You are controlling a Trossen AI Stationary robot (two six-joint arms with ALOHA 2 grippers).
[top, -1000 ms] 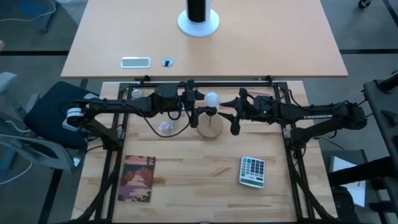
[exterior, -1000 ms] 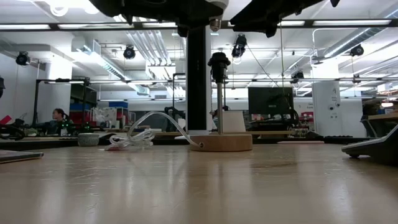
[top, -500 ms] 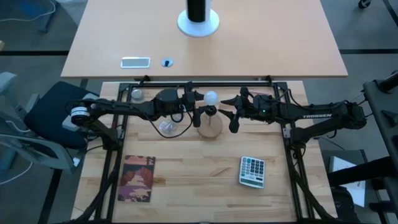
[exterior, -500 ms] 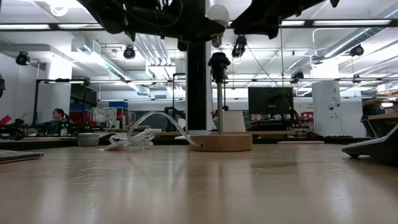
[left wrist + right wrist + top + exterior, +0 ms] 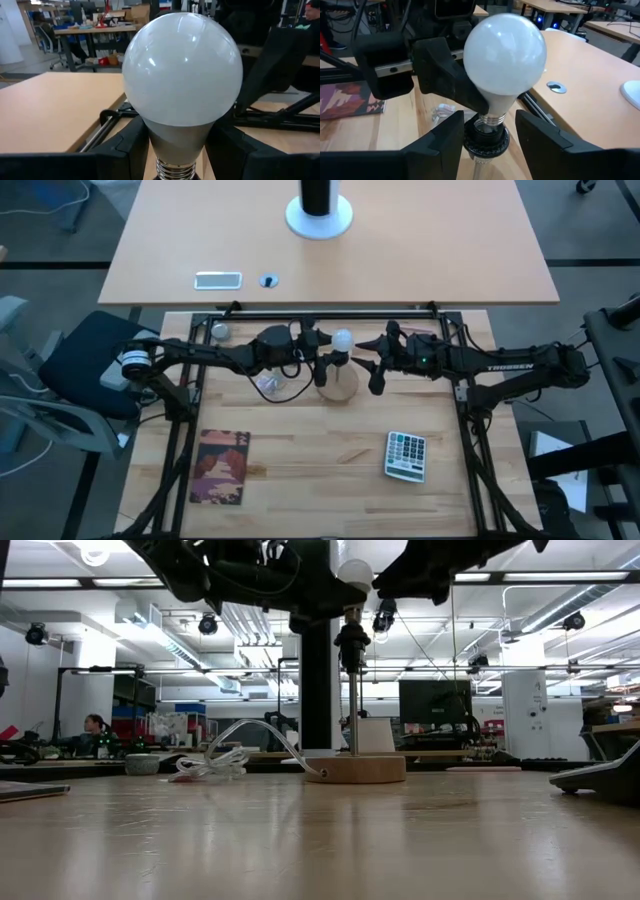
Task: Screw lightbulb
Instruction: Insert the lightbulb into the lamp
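**Bulb seated over the socket, both grippers at the lamp post**

Nearest to us on the table lie the calculator (image 5: pixel 406 455) and a patterned booklet (image 5: pixel 221 466), well apart from the work. Further back stands the round wooden lamp base (image 5: pixel 356 768) with its thin post and black socket (image 5: pixel 486 137). We see the lightbulb (image 5: pixel 343 339) upright directly above that socket, its silvery screw base (image 5: pixel 491 120) entering the socket's mouth. Our left gripper (image 5: pixel 322 355) is closed on the bulb's grey neck, a dark finger (image 5: pixel 131 145) pressed against each side. Our right gripper (image 5: pixel 487 142) has its fingers parted on either side of the socket; we cannot tell whether they touch it. A coiled clear-white cord (image 5: pixel 269 385) lies just beside the base.
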